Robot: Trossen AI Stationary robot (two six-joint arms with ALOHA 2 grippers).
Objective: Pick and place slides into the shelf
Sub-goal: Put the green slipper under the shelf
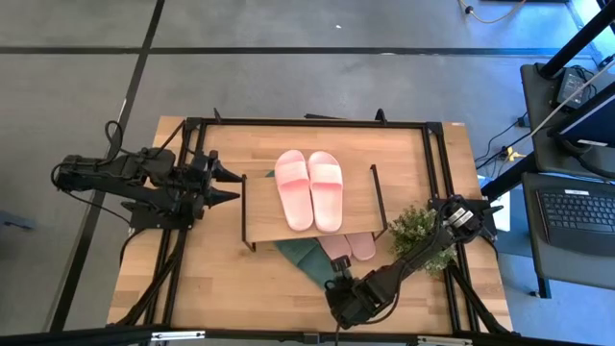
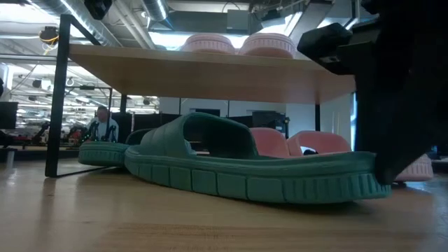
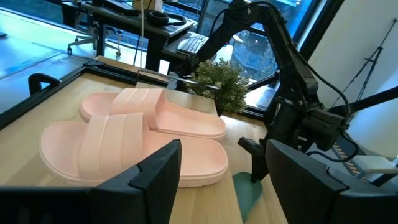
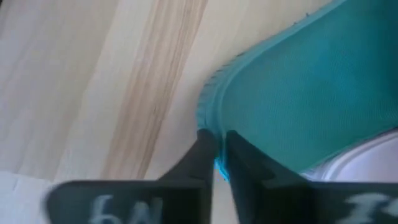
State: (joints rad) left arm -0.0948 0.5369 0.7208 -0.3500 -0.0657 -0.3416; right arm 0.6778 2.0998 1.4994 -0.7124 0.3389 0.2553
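Wood table (image 1: pixel 221 288) on a grey floor, desks and monitors in the room behind. My right gripper (image 4: pixel 217 163) is low at the bottom centre of the high view, fingers (image 4: pixel 198 155) clenched on the thin edge of a green slide (image 4: pixel 298 93); in the low view that slide (image 2: pixel 245 164) lies flat on the table in the middle of the frame, with my dark gripper body covering its right end. A second green slide (image 2: pixel 105 152) sits behind it at left, under the shelf. Pink slides (image 2: pixel 308 143) show behind the green one, right of centre, also under the board; in the high view they poke out (image 1: pixel 348 246) just below the shelf edge, touching the green slide (image 1: pixel 306 258).

The shelf (image 1: pixel 264 207) stands mid-table, light board on black wire legs. One pink pair (image 1: pixel 309 188) rests side by side on top, centre of the board.

A plant (image 1: pixel 423 240) stands at right, just beside my right arm.

My left gripper (image 1: pixel 229 185) is at the left end of the shelf, well above the top, released, fingers spread, pointing at the pink pair (image 3: pixel 134 140).
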